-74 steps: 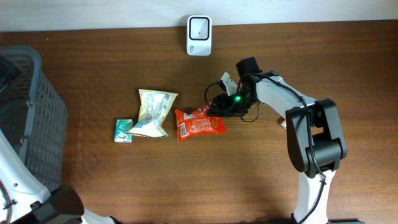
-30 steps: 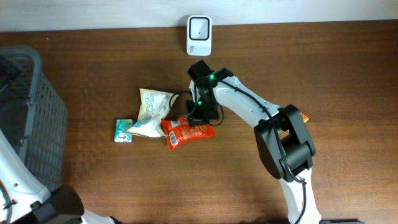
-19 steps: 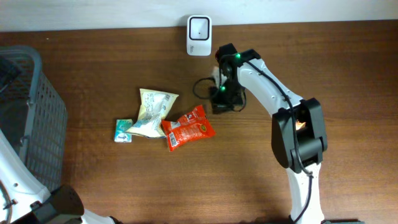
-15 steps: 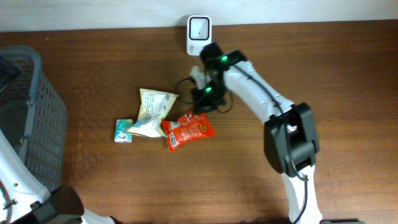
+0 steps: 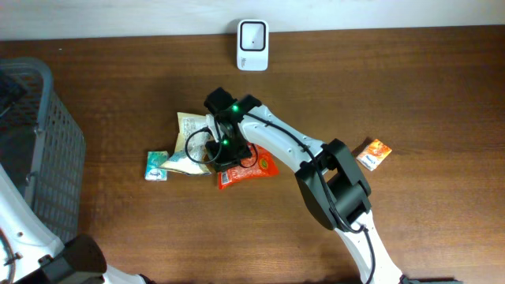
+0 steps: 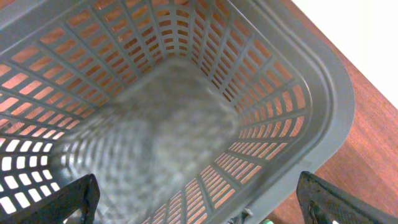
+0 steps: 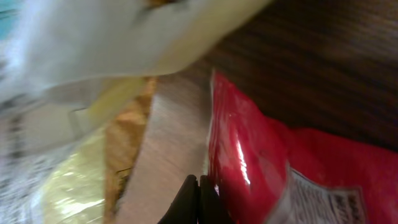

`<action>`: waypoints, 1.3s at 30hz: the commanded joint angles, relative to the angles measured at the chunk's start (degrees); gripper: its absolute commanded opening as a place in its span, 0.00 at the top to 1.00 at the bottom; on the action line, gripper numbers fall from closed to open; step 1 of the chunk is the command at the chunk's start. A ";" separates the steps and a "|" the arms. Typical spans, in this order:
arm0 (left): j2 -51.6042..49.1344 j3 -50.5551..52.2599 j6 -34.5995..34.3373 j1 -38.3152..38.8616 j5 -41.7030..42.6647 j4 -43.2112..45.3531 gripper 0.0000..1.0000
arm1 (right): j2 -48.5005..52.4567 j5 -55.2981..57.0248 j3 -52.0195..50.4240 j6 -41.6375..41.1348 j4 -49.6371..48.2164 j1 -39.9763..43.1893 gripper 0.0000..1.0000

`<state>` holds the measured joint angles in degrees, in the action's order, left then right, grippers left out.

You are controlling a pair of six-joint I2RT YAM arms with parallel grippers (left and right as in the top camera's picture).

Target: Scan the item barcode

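The red glossy plastic snack packet (image 5: 251, 166) is seen lying flat on the brown wooden table (image 5: 410, 87), touching the right gripper (image 5: 216, 155) and extending from it towards the robot's right. In the right wrist view the red packet (image 7: 273, 162) is found immediately right of the gripper (image 7: 199, 190), whose dark fingers are pressed together with their tips set at the packet's left edge. Whether any film is pinched between them cannot be told. A white label patch is seen on the packet's lower right part.

Just left of the same fingertips, a pale yellow and white crinkled snack bag (image 7: 118, 56) is seen, set a little apart from the red packet's edge. From overhead this yellow bag (image 5: 194, 132) is placed left of the gripper and partly covered by the wrist. Further left of it, touching the bag's corner, a small teal and white sachet (image 5: 156, 165) is laid.

Well ahead of the gripper, at the far table edge, a white box-shaped barcode scanner (image 5: 252, 35) is stood. Well apart to the right, a small orange carton (image 5: 374, 154) is laid.

The left gripper (image 6: 199, 202) is held spread wide above a grey plastic lattice basket (image 6: 292, 93), with one finger shown at each lower corner of the left wrist view.
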<state>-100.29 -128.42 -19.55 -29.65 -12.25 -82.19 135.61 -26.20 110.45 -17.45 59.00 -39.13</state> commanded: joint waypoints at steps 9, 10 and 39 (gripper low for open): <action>0.13 -0.63 -0.57 -0.13 0.00 0.00 0.01 | -8.72 -0.07 0.59 9.64 1.86 7.61 0.74; 0.13 -0.63 -0.57 -0.13 0.00 0.00 0.01 | -10.38 0.55 0.59 12.04 3.06 8.79 0.68; 0.13 -0.63 -0.57 -0.13 0.00 0.00 0.01 | -12.33 -13.81 -36.96 29.11 -17.79 22.16 0.96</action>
<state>-100.29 -128.42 -19.55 -29.65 -12.25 -82.19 122.10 -42.96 77.60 15.29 42.72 -15.44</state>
